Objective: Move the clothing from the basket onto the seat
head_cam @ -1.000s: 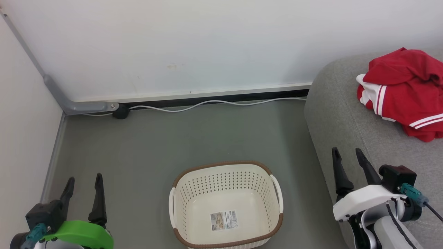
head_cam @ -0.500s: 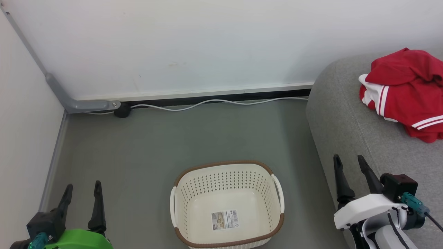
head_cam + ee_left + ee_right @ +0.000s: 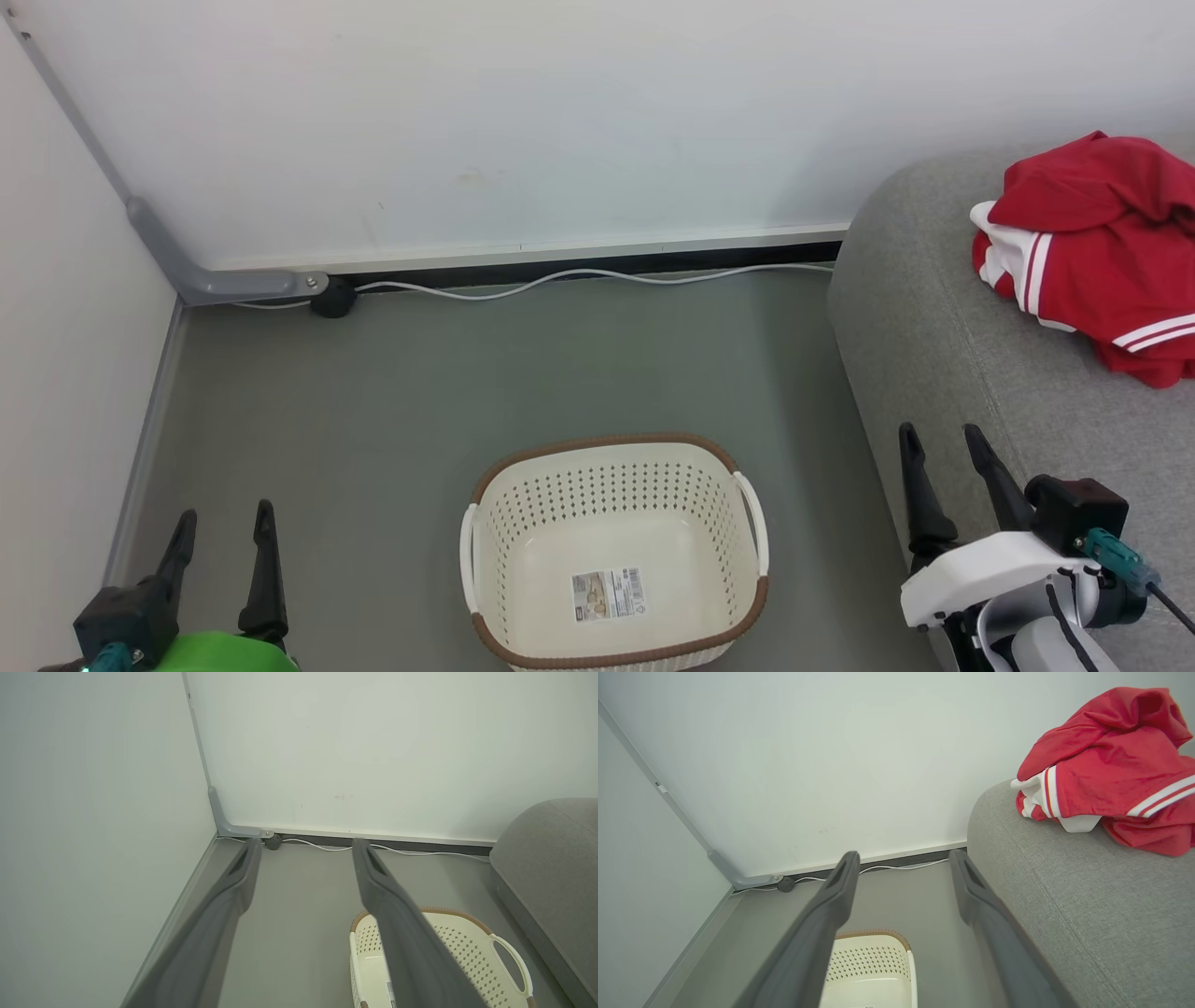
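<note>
Below the white wall (image 3: 560, 121), grey floor (image 3: 420, 392) bears the basket (image 3: 607, 441)

The left gripper (image 3: 226, 521) sits at seven o'clock in the head view and the right gripper (image 3: 939, 437) at four o'clock. Both point toward twelve, fingers (image 3: 919, 495) spread wide, holding nothing.

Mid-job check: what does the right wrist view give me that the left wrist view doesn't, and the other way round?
Right wrist view: the red clothing bunched on top of the seat, seen past the right gripper, jaws open. Left wrist view: the left gripper, jaws open, and a side handle of the basket. Both: part of the basket, the grey seat, and the white cable.
</note>
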Controlling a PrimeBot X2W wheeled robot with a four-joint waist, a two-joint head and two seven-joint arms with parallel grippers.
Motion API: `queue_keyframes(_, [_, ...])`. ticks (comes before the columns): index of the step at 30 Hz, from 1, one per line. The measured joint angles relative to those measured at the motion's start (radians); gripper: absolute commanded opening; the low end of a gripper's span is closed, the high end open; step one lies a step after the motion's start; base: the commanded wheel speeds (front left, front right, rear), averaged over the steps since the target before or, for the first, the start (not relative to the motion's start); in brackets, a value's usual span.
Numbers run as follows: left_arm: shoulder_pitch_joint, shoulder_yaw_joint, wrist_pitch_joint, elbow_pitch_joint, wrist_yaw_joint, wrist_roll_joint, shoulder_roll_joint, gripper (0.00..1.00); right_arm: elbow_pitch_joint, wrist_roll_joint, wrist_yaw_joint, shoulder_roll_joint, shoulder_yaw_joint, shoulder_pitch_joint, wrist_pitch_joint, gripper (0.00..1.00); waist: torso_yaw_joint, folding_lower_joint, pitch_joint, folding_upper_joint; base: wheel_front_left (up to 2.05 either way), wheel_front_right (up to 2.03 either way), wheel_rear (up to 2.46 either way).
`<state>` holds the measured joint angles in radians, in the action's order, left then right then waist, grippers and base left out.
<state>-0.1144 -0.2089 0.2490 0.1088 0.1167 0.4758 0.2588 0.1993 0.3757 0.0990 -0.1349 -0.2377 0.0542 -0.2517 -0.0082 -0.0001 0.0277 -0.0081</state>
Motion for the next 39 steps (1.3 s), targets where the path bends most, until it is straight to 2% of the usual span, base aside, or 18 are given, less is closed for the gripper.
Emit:
queue_keyframes(13, [-0.006,0.007,0.000,-0.006,-0.001,-0.013,-0.014,1.00,-0.019,-0.007,0.004,0.000,0.000,0.017,0.000,1.00,0.006,0.0000,0.004,0.0000,0.00,0.00,0.00])
queue_keyframes(14, [-0.007,0.007,-0.001,-0.002,-0.001,-0.013,-0.016,0.00,-0.016,-0.007,0.004,0.001,0.000,0.017,0.000,0.00,0.007,0.0000,0.004,0.0000,0.00,0.00,0.00])
queue_keyframes(17, [-0.015,-0.005,-0.002,0.033,-0.001,-0.012,-0.040,0.00,0.015,-0.007,0.004,0.013,-0.006,0.032,0.002,0.00,0.007,0.0000,0.004,-0.0029,0.00,0.00,0.00])
queue_keyframes(23, [-0.019,-0.006,-0.011,0.044,-0.003,0.017,-0.056,0.00,0.026,0.020,-0.002,0.018,0.000,0.049,0.003,0.00,0.007,0.0000,0.002,-0.0032,0.00,0.00,0.00])
queue_keyframes(39, [-0.018,0.037,-0.065,0.049,-0.044,0.210,-0.083,0.00,0.023,0.243,-0.038,0.034,0.051,0.046,0.056,0.00,0.007,0.0000,-0.004,-0.0032,0.00,0.00,0.00])
